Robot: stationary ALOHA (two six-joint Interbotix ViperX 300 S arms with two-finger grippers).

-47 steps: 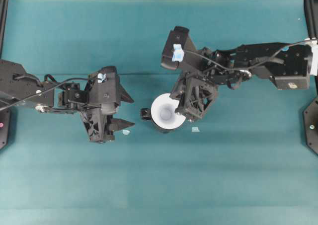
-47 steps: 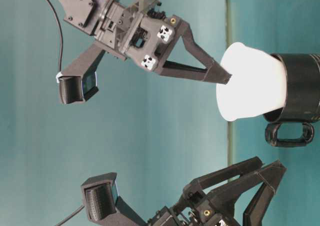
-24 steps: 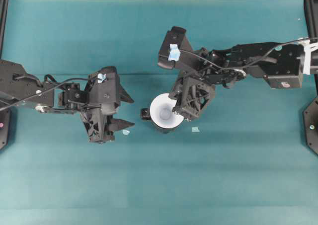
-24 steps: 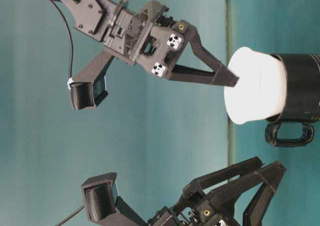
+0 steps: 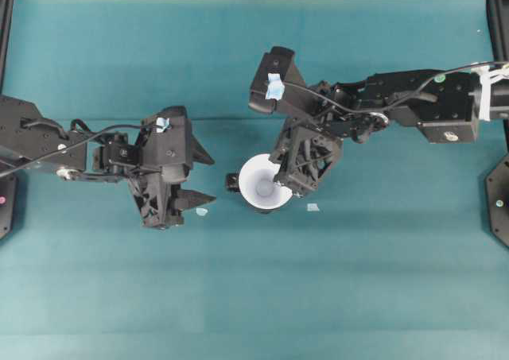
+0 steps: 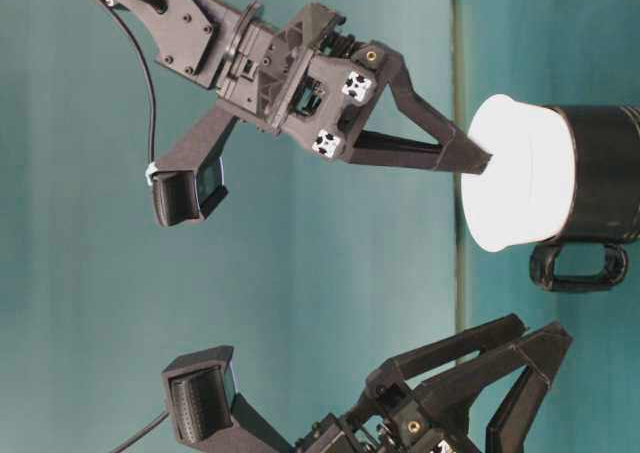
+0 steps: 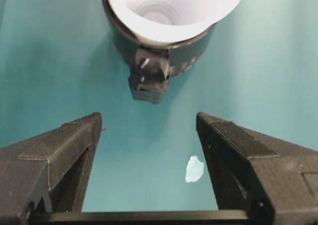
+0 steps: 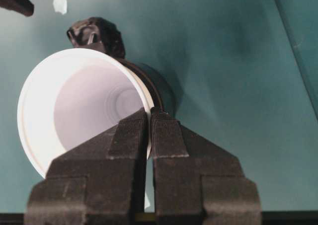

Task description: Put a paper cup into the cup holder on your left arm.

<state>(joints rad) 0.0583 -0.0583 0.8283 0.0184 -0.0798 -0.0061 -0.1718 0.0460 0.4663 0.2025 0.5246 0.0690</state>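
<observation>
A teal cloth-covered table fills the view, evenly lit, with black frame posts at its edges.

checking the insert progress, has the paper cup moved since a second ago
Yes. In the table-level view the paper cup has slid further into the cup holder, which stays put; less white wall shows, and the right gripper still pinches its rim.

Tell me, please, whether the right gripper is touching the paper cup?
Touching. The right wrist view shows the right gripper shut on the rim of the paper cup, one finger inside the wall and one outside.
</observation>
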